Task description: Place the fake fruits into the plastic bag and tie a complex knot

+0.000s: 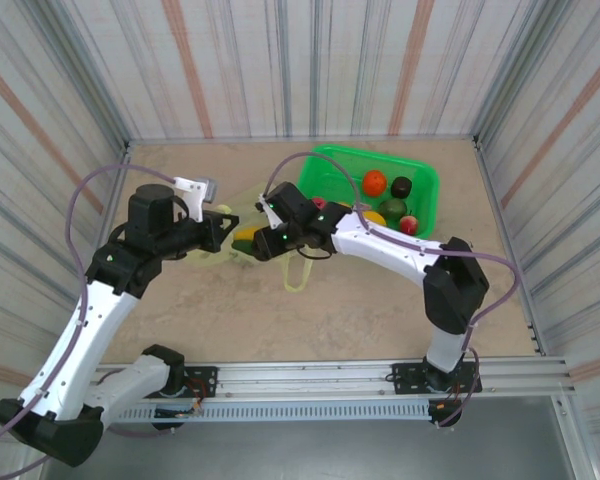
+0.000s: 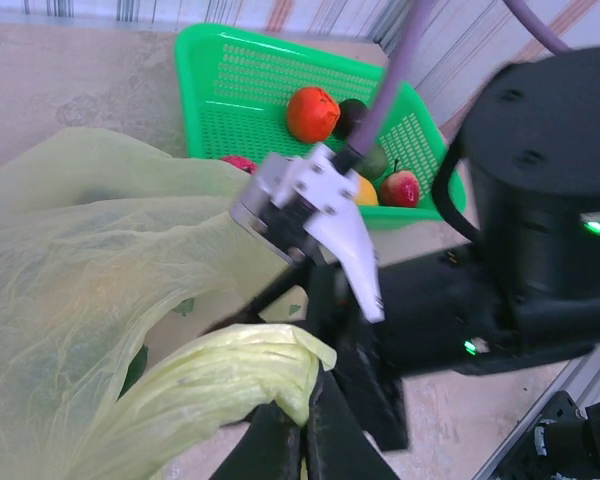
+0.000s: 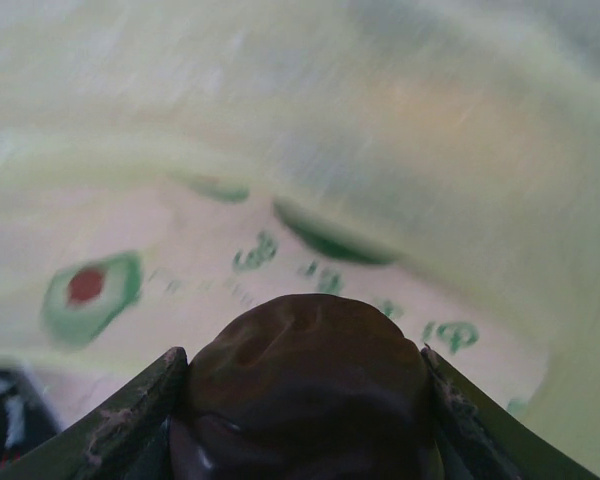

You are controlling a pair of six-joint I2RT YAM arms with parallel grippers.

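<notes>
Beige table (image 1: 380, 310) — green basket (image 1: 327, 168) far right, plastic bag (image 2: 100, 260) just left of it.

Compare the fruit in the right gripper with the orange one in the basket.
The mangosteen is dark brown-purple; the orange is bright orange-red. The mangosteen is clamped between the jaws of the right gripper, facing the bag; the orange lies loose in the basket. Both are round and glossy.

Overhead and close wrist cameras share the plastic bag (image 2: 80, 260).
</notes>
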